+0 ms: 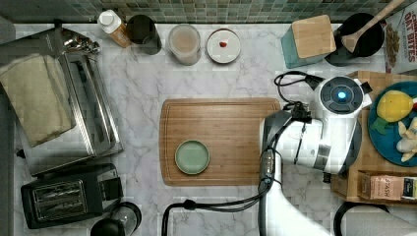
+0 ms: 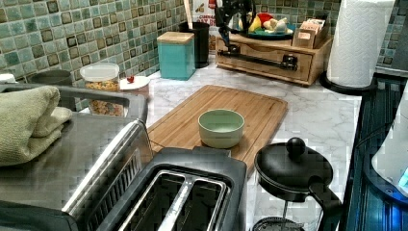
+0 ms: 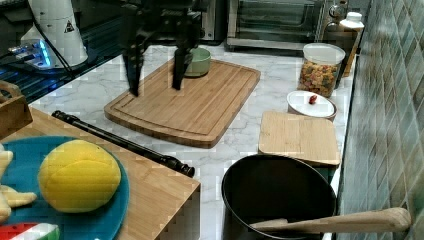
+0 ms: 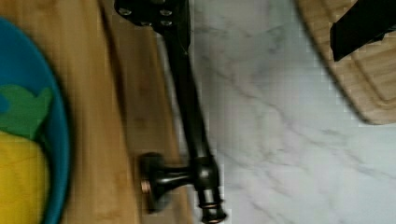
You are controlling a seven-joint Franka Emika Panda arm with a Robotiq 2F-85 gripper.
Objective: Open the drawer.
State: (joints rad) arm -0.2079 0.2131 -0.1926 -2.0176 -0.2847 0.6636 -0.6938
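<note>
Gripper (image 3: 155, 89): fingers spread wide, holding nothing, above the counter beside the handle (image 3: 120, 141).
Drawer (image 2: 269, 57): looks closed, though partly hidden.

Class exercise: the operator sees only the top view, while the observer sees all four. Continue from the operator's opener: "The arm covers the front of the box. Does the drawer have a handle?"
Observer: Yes. The left view shows a long black bar handle across the front of the drawer.
Operator: Is the gripper open?
Observer: Open. In the right view its two fingers hang spread wide apart.
Operator: Is it clamped on the bar?
Observer: No. In the wrist view one finger sits well off the handle, over a corner of the cutting board.
</note>
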